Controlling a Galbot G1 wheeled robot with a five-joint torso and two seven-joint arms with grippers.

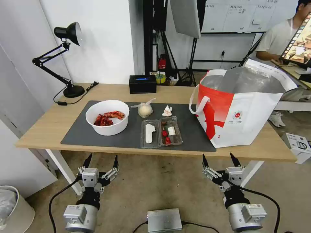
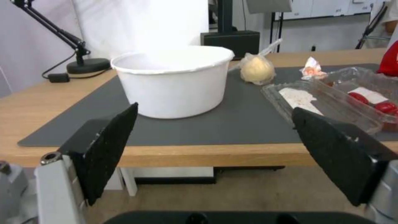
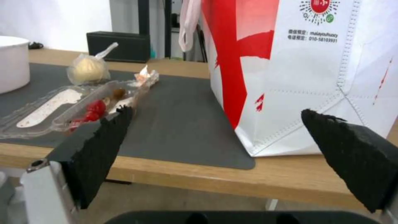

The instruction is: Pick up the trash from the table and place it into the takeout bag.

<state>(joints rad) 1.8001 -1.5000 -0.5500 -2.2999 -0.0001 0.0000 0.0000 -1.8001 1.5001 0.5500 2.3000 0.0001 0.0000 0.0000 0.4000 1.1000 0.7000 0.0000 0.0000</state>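
The left end effector (image 1: 100,160) is held above the height of the counter's top and in front of its near edge, toward its left half, with its two black fingers spread wide apart and nothing between them. The right end effector (image 1: 221,159) is held the same way in front of the near edge toward the right half, fingers likewise spread and empty. Neither touches the counter (image 1: 45,124) or anything on it.

Past the left end effector, on the dark grey mat (image 1: 77,132), stands the white bowl (image 1: 108,128) holding red scraps, on the mat's left part. In the left wrist view the bowl (image 2: 174,84) lies straight ahead between the spread fingers (image 2: 110,146), well apart from them.

Between the two end effectors, close to the mat's near edge, lies the open clear clamshell tray (image 1: 160,132) with red scraps in its right half and a white smear in its left. Behind it, toward the mat's far edge, sits the knotted clear bag (image 1: 144,109) around a pale ball, and just to its right the crumpled white tissue (image 1: 167,111).

Ahead of the right end effector, the takeout bag (image 1: 246,123) stands upright at the counter's right end, its left lower part resting over the mat's right edge, mouth open to show the silver lining. In the right wrist view the bag (image 3: 315,74) rises ahead between the fingers (image 3: 99,152), with the tray (image 3: 62,107) off to one side.

A black tissue box (image 1: 142,83) sits at the counter's far edge, and a black desk lamp (image 1: 64,58) stands at the far left corner.
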